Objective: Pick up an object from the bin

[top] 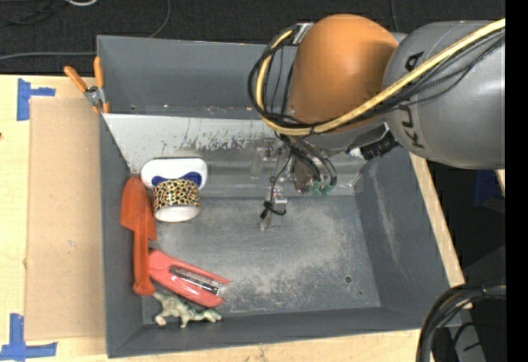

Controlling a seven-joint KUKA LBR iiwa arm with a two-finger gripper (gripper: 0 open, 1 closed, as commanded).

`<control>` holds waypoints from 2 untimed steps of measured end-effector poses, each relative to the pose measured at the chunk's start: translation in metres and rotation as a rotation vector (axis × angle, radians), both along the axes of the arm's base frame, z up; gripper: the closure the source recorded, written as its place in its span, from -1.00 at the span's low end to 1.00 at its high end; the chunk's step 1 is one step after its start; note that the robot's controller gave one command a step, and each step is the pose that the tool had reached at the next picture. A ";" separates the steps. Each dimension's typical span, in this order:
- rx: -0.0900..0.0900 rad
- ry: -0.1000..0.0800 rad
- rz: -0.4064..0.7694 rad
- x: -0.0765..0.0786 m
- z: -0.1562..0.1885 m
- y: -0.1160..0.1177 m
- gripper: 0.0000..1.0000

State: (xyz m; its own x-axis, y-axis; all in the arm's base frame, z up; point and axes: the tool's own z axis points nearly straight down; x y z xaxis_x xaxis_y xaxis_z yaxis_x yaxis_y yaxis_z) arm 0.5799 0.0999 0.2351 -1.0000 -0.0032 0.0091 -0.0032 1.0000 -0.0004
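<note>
The leopard-spot cup [176, 199] is not picked yet. The gripper [272, 210], open or closed nobody can tell, probably must go left to it.

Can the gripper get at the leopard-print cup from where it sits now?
Probably yes. The gripper hangs over the bare floor of the bin, with nothing between it and the cup. A white-and-blue thing and an orange plastic tool crowd the cup's far sides.

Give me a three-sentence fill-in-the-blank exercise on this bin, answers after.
The leopard-print cup lies in the grey metal bin's ___ half, as viewed.
The gripper hangs over bare floor, to the cup's ___.
The long stiff plastic tool beside the cup is coloured ___.
Answers: left; right; orange.
</note>
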 end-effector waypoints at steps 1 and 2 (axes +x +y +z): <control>0.001 -0.008 -0.004 0.001 0.005 -0.001 -1.00; 0.000 -0.005 -0.113 -0.047 -0.144 0.061 -1.00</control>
